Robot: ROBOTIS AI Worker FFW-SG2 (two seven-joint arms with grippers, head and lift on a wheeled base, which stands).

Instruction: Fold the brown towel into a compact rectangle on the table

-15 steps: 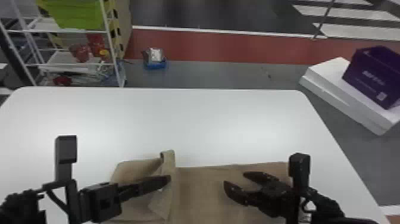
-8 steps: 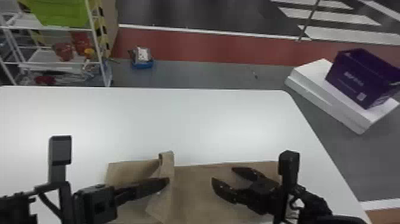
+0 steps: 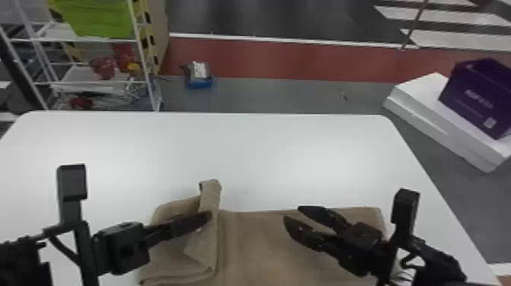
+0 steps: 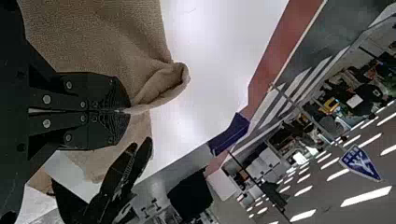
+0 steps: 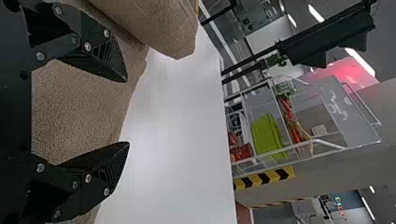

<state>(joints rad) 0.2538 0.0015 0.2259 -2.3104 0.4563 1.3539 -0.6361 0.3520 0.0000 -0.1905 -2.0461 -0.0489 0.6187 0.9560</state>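
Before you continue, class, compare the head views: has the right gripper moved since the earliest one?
Yes. In the head view, the right gripper now shows closer to the table's far edge.

Purple box [image 3: 467, 100] on white block [image 3: 426, 102]; green bin [image 3: 100, 19] on rack [image 3: 147, 72].

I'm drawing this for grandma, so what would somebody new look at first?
Probably the brown towel on the near part of the white table, its raised fold pinched in the robot's left gripper. The right gripper is open over the towel's right part. Then bright colours: a green bin on the rack at far left, and a purple box on a white block beyond the table's right edge.
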